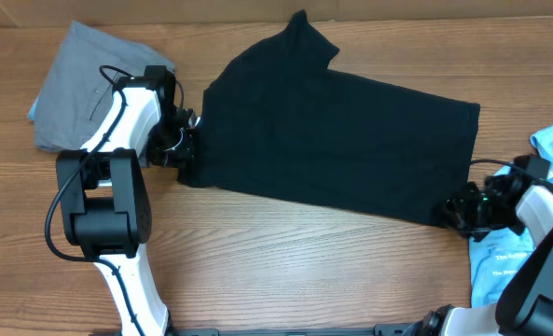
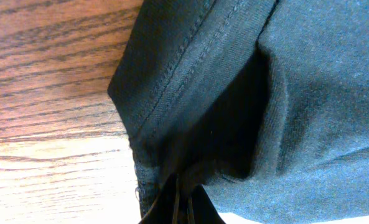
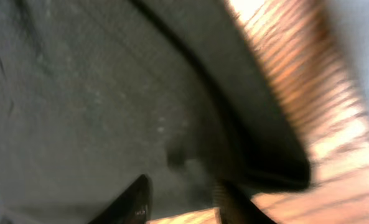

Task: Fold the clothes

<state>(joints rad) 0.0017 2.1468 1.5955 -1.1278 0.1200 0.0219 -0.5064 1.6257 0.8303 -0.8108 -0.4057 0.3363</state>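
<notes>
The left arm (image 1: 119, 126) is showing white shells, a bulky black joint housing (image 1: 103, 201) and a black cable (image 1: 116, 75) looping out. The right arm (image 1: 548, 238) is showing white covers, a green light (image 1: 484, 198) glowing by the black right tool (image 1: 463, 211).

- Left arm (image 1: 127, 117): extended forward, wrist low.
- Left gripper (image 1: 185, 147): fingers pinched together on the black T-shirt (image 1: 332, 140) edge.
- Right gripper (image 1: 458, 210): low, fingers (image 3: 137, 199) standing apart; view blurred.
</notes>
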